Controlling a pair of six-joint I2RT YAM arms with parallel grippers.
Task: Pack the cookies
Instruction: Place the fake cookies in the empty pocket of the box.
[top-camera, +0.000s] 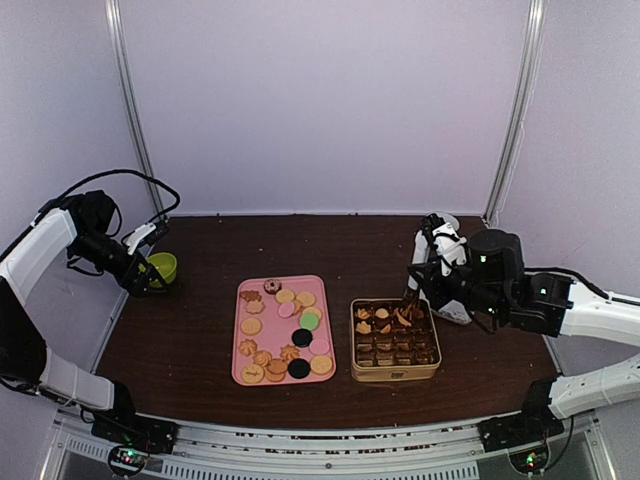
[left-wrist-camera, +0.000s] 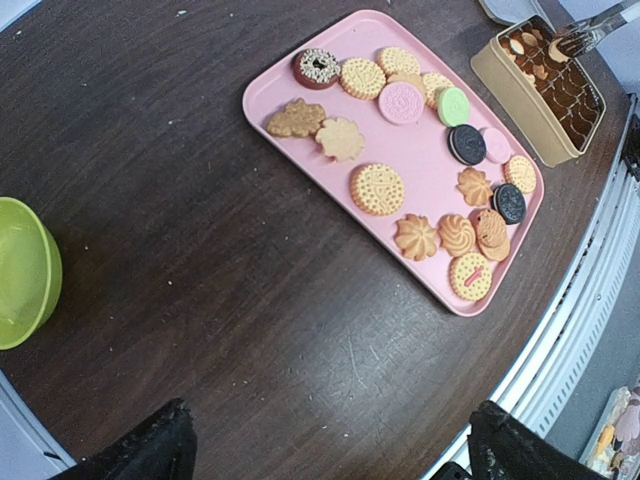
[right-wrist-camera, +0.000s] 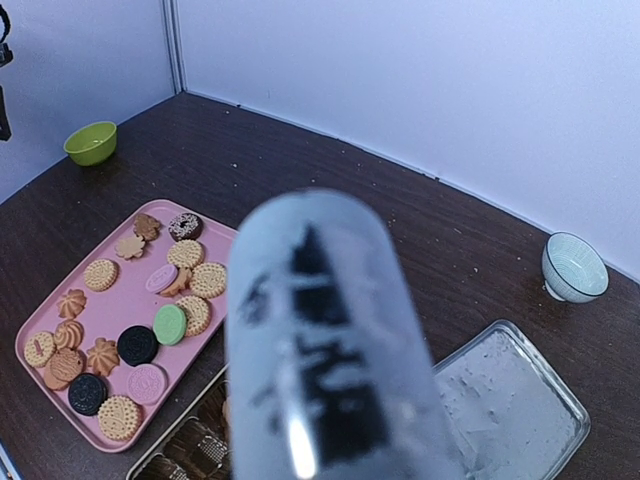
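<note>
Top view: the cookies lie on the pink tray. The right claw hangs off the tray's right side over the tin, part closed on the tongs, so it is the nearer one. The left claw, well off the tray's left, is empty.

Left wrist: its fingers are spread wide, with the tray ahead.

Right wrist: the blurred tongs fill the middle, and the tray lies to the lower left.

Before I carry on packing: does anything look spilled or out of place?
Only light crumbs scattered over the dark table around the pink tray. The cookies all sit on the tray or in the tin; none lie loose on the table.
</note>
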